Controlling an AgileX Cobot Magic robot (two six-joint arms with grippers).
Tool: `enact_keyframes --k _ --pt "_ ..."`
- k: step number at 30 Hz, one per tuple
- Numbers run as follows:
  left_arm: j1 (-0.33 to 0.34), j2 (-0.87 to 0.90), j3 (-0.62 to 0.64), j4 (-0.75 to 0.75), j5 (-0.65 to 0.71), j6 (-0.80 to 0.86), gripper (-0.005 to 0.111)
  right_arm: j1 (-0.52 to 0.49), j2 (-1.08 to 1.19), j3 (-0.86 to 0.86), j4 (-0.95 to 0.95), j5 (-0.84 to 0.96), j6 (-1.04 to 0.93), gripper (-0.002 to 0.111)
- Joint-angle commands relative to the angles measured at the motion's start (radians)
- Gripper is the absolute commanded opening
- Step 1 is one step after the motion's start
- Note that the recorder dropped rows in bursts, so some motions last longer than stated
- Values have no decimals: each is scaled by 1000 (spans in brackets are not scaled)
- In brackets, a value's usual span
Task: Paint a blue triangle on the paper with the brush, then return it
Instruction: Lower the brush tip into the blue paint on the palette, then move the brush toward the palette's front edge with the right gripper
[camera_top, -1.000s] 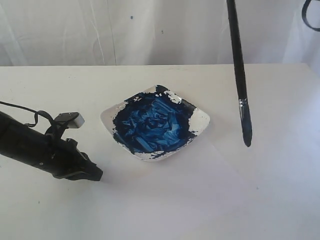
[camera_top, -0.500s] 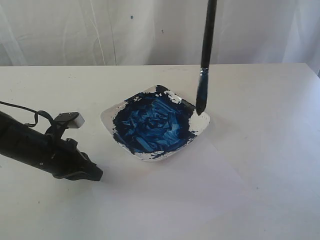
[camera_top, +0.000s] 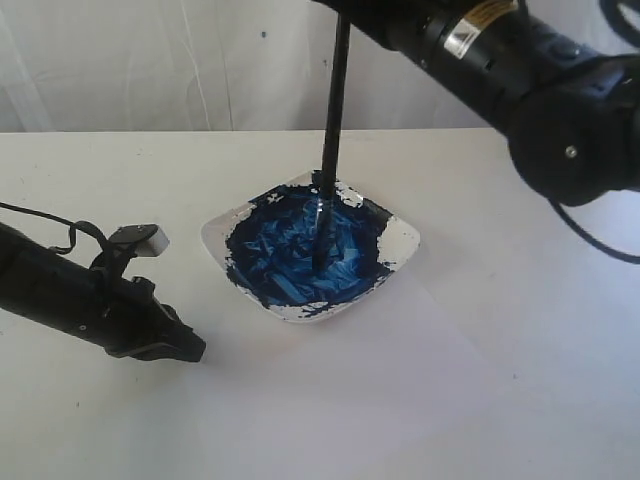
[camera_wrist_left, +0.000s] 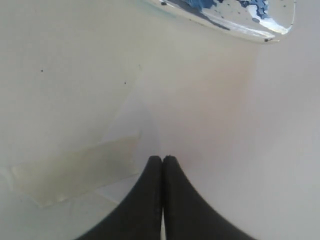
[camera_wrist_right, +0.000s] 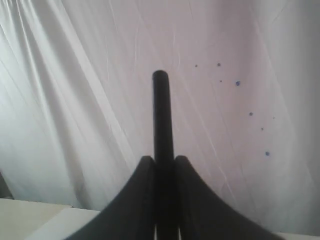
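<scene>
The thin black brush (camera_top: 332, 130) stands nearly upright with its tip in the air above the dark-blue paint of the white square dish (camera_top: 400, 238). My right gripper (camera_wrist_right: 163, 159) is shut on the brush handle (camera_wrist_right: 161, 115), whose end pokes out past the fingers; in the exterior view the gripper itself is cut off at the top edge. The paper (camera_top: 400, 380) lies flat in front of the dish, bare, with no blue triangle on it. My left gripper (camera_top: 188, 349) rests low on the table left of the dish, shut with nothing in it (camera_wrist_left: 162, 158).
A white curtain (camera_top: 150, 60) hangs behind the table, speckled with a few blue dots. The right arm (camera_top: 540, 80) spans the upper right. A strip of clear tape (camera_wrist_left: 70, 172) holds the paper's corner near my left gripper. The dish's rim (camera_wrist_left: 260, 30) shows ahead.
The brush has swung from the right of the dish to over its rim and now over the paint. The right arm has come into view. The left arm has stayed still.
</scene>
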Motion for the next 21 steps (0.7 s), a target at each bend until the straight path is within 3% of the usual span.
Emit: enact_keyframes --k 1,5,21 --pt "-6 -3 5 -7 17 1 0 1 82 7 -58 -156 151 0" --pt "-6 -3 5 -7 17 1 0 1 156 7 -124 -209 256 0" --pt "-6 -3 5 -7 17 1 0 1 295 7 -271 -222 377 0"
